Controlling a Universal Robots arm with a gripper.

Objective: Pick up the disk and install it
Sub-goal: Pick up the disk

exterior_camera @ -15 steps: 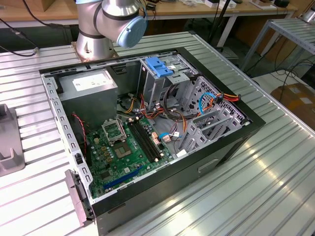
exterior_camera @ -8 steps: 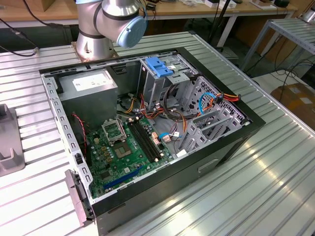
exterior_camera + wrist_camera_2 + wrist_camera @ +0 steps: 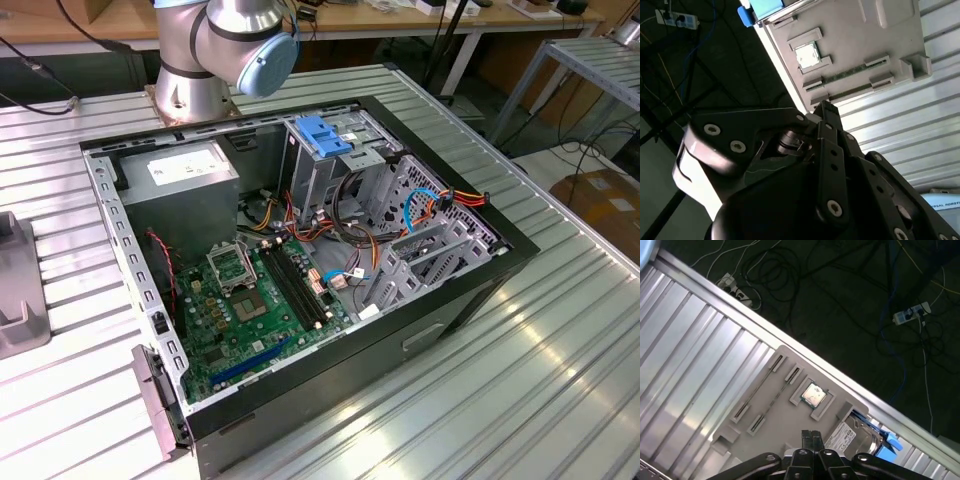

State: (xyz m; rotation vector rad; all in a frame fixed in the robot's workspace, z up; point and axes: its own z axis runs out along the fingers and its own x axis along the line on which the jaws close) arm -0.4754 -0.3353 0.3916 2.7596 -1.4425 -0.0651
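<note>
The disk (image 3: 849,436), grey metal with a white label and blue side rails, lies in a grey holder tray (image 3: 772,405) at the table's edge. In the second wrist view the disk (image 3: 764,7) sits at the tray's far end. My gripper (image 3: 810,439) hovers above the tray, a little to the side of the disk and apart from it. Its fingers are shut together with nothing between them; the gripper (image 3: 826,106) looks the same in the second wrist view.
The tray also holds a processor chip (image 3: 813,394) and slim memory sticks (image 3: 760,392). In the exterior view an open computer case (image 3: 300,250) lies on the ribbed metal table (image 3: 520,390), with a blue-tabbed drive cage (image 3: 325,135), power-supply box (image 3: 185,175), cables and motherboard (image 3: 250,300). Floor cables lie beyond the table edge.
</note>
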